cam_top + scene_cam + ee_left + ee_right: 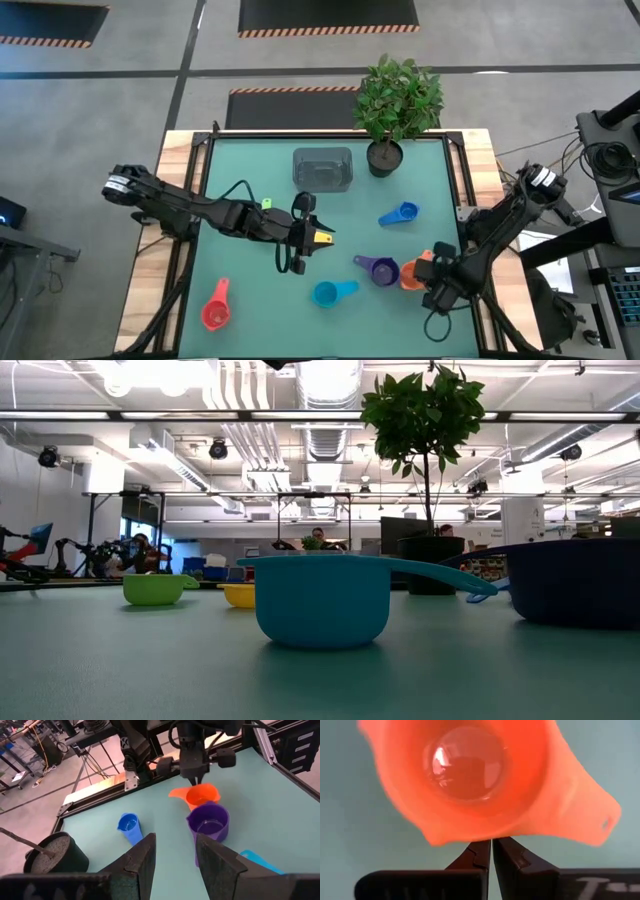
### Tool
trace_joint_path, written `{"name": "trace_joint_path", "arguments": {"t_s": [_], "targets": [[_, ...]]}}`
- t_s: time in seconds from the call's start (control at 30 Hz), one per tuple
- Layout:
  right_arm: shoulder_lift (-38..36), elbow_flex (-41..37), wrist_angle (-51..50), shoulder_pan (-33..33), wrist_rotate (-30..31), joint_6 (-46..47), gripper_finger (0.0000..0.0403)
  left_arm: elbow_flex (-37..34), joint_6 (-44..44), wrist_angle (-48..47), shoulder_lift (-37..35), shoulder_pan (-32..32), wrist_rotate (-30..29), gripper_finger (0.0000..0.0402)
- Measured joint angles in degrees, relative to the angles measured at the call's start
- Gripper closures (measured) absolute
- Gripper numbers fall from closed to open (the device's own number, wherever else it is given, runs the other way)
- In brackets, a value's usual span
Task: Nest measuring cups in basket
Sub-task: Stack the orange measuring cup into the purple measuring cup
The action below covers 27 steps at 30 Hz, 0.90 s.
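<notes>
The orange cup [411, 274] stands upright at the table's right, touching the purple cup [380, 268]. My right gripper [491, 847], shut, points down at the orange cup's rim; the left wrist view shows that gripper [194, 779] over the cup [200, 796]. My left gripper [175, 852] hovers open and holding nothing above the table's middle [312, 235], beside the yellow cup [322, 238]. The green cup [267, 204], two blue cups [400, 214] [330, 292] and the red cup [215, 310] lie apart on the mat. The basket [322, 168] stands at the far middle. My right gripper comes from above, pointing down, with its shut fingertips [482, 851] at the orange cup's rim [470, 837], between the pouring lip and the handle. I cannot tell whether they touch it. The cup stands upright on the table.
A dark pot with a leafy plant [385, 155] stands just right of the basket. In the low view a blue cup [320, 600] is nearest, with the green cup [155, 588] and the yellow cup [240, 595] behind it. Bare mat lies at the near right and far left.
</notes>
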Motion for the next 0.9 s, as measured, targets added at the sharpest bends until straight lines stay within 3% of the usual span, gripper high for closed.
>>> {"name": "trace_joint_path", "arguments": {"t_s": [0.57,0.77,0.9], "targets": [[4.25,1.55,13.98,-21.16,7.59,-34.05,0.0394,0.00,0.00,-0.06,0.00,0.00,0.00,0.0280],[-1.33,2.37,6.06,-20.49,8.02,-36.94,0.0394,0.00,-2.61,2.41,1.33,0.00,0.17,0.0280],[-8.83,0.63,5.54,-18.14,12.41,-36.56,0.0394,0.00,-4.42,7.96,5.19,0.00,3.89,0.0280]]}}
